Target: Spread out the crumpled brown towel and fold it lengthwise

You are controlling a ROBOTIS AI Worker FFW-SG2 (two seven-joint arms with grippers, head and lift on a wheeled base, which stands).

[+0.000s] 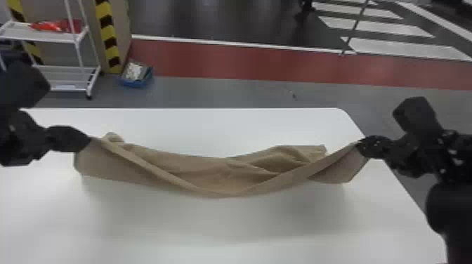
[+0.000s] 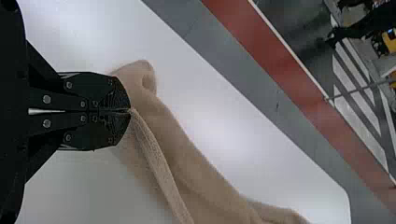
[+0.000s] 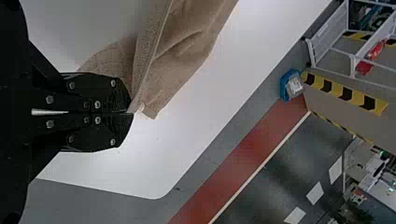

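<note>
There is one white surface [image 1: 210, 228]. At its near part, a wide stretch of white gives room on the near side of the towel [image 1: 210, 175].

There is one brown towel. It is held up at two spots, one at each end, and droops in the middle like a smile. It goes across from left to right above the surface. I can't tell how much of it touches the surface. Its held edge dips down from the left, then goes up to the right. It has wrinkles, most of all on the far side of its right half.

There are two grippers. The left gripper [image 1: 87, 139] has its jaws pinched on the towel near its left end. The right gripper [image 1: 360, 145] has its jaws pinched on it too, near its right end, by the right edge of the surface. A small bit of towel pokes up beside the left gripper.

Past the towel is a band of white, with room up to the straight far edge. The far right corner is round.

On the gray floor past it sits one blue bin [image 1: 135, 83]. To its left is one white rack [image 1: 52, 36] with two shelves showing and red stuff [image 1: 49, 26] on the top one. Farther off is one red strip [image 1: 246, 63].
</note>
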